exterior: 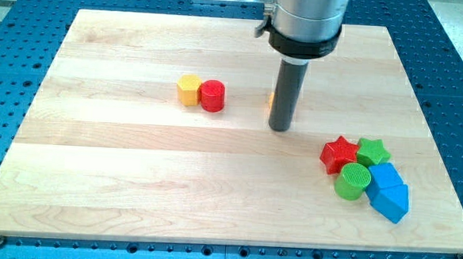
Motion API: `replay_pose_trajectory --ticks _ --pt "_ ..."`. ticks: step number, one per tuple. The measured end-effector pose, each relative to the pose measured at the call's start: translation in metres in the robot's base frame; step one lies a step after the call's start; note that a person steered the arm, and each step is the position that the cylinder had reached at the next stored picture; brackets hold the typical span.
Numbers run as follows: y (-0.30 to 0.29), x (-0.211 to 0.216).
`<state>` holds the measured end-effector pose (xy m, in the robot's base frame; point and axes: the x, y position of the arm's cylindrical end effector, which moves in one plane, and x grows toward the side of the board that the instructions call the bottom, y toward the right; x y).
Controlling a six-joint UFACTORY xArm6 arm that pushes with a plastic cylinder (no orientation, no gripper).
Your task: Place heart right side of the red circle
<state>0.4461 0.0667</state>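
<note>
Camera view shows only a sliver of an orange-yellow block (271, 101), almost wholly hidden behind the rod; its shape cannot be made out, and it is judged, not confirmed, to be the heart. It lies right of the red circle (213, 95), on about the same line across the board, with a clear gap of bare wood between them. My tip (280, 129) rests on the board just in front of that sliver, toward the view's bottom; contact cannot be confirmed. No claw is fitted, so there is no open or closed state to report; the arm ends in a plain rod. Judgement on progress: the heart already sits on the correct side of the red circle, so the task appears largely done, with at most a short push leftward to close the gap. A yellow hexagon (188, 89) touches the red circle's left side. Well apart, at the view's lower right, a red star (340, 153), green star (372, 151), green cylinder (353, 182) and two blue blocks (388, 191) sit clustered. The wooden board (134, 172) is pale, lying on a blue perforated bench (456, 78).
</note>
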Motion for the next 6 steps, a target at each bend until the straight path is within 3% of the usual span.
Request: replay_pose_trajectory --ticks 1,2,3,4,6 --pt "0.006 0.005" --pt "0.052 0.002" --pt "0.047 -0.031" --pt "0.018 -0.032" --pt "0.031 -0.027"
